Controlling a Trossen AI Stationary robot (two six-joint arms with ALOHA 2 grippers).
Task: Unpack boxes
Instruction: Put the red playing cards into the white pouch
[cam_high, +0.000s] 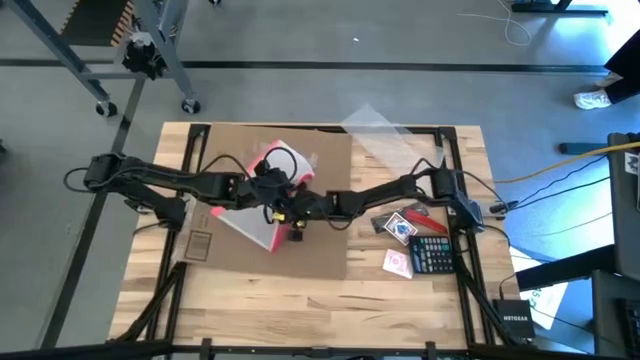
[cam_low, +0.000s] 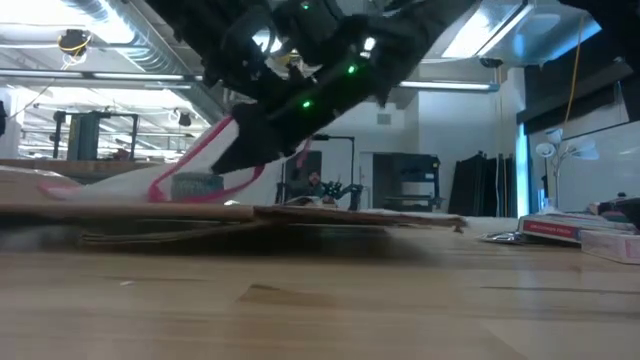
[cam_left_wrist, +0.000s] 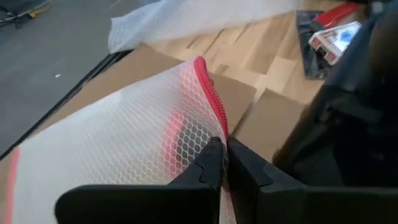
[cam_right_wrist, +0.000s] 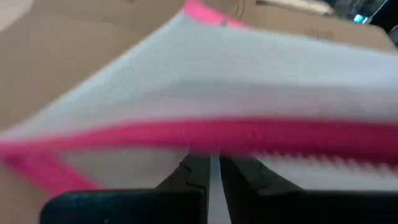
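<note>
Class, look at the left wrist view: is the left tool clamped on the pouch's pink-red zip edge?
Yes: the left tool pinches shut on the mesh pouch at its zip edge.

pouch (cam_right_wrist: 236, 81): motion-blurred in the right wrist view; mesh texture lost, contents not readable
right hand (cam_right_wrist: 213, 171): fingertips nearly together at the pink zip edge; actual contact blurred
cardboard box (cam_low: 270, 215): low view shows only its flattened edge
worktop (cam_low: 320, 310): near surface out of focus
box label (cam_high: 199, 246): print too small to read
</note>
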